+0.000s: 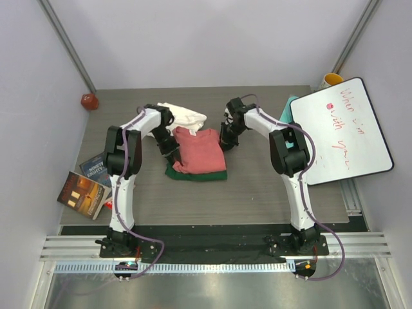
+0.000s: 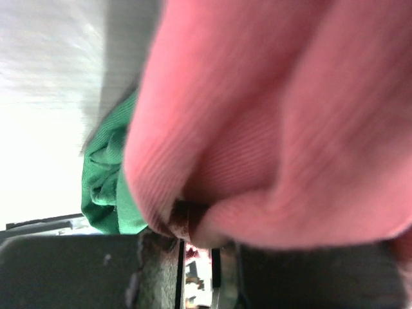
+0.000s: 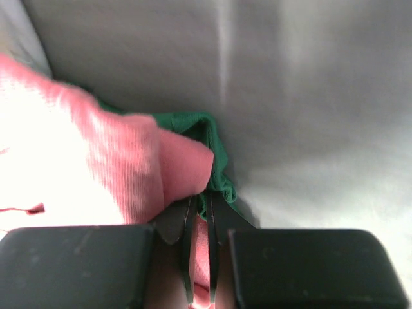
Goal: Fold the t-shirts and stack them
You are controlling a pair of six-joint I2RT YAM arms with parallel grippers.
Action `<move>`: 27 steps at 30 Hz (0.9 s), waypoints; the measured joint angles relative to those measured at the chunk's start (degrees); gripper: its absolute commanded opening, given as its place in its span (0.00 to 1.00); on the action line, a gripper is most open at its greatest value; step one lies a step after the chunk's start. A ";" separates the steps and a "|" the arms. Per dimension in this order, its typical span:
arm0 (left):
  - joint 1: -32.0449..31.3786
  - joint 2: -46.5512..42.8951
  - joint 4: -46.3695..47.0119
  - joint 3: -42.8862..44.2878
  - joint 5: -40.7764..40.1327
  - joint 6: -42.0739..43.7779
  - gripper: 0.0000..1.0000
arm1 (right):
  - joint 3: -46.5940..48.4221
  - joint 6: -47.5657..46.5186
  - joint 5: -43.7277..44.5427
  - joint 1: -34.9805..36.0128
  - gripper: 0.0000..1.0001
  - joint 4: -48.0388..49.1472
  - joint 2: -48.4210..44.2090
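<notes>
**Two shirts stacked, a third waiting**

The pink shirt [image 1: 199, 151] lies folded to a rough rectangle at the middle of the table [image 1: 257, 193], on top of the green shirt [image 1: 196, 174], whose edge shows along the near side and at both lower corners. The left gripper [image 1: 169, 148] meets the pink shirt's left edge and the right gripper [image 1: 226, 138] its right edge. In each wrist view the fingers are pressed close together with a fold of pink cloth pinched between them, and green cloth sits just beside.

The white shirt [image 1: 187, 117] lies crumpled and unfolded behind the stack, touching its far left corner. By this showing the task is about two-thirds done. The pink shirt may need a last straightening, and the white shirt has yet to be folded and set on top.

The only container is a yellow cup [image 1: 333, 80] at the far right corner, and its contents cannot be seen. Books [image 1: 84, 187] lie at the left edge and a whiteboard [image 1: 341, 129] at the right.
</notes>
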 measured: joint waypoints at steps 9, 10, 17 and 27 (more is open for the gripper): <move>10.64 2.01 2.27 2.75 3.17 -8.76 0.00 | 7.56 2.67 -0.68 0.39 0.12 4.57 3.91; 11.85 2.40 1.99 3.96 2.45 -9.25 0.00 | 7.43 2.80 -0.90 0.52 0.12 5.09 3.72; 14.75 9.49 2.21 22.86 -5.09 -9.22 0.00 | 3.39 3.43 -1.95 1.22 0.15 7.50 -1.36; 20.72 19.34 1.44 41.62 -6.19 -11.06 0.00 | -2.51 3.39 -3.06 -0.46 0.19 6.86 -10.51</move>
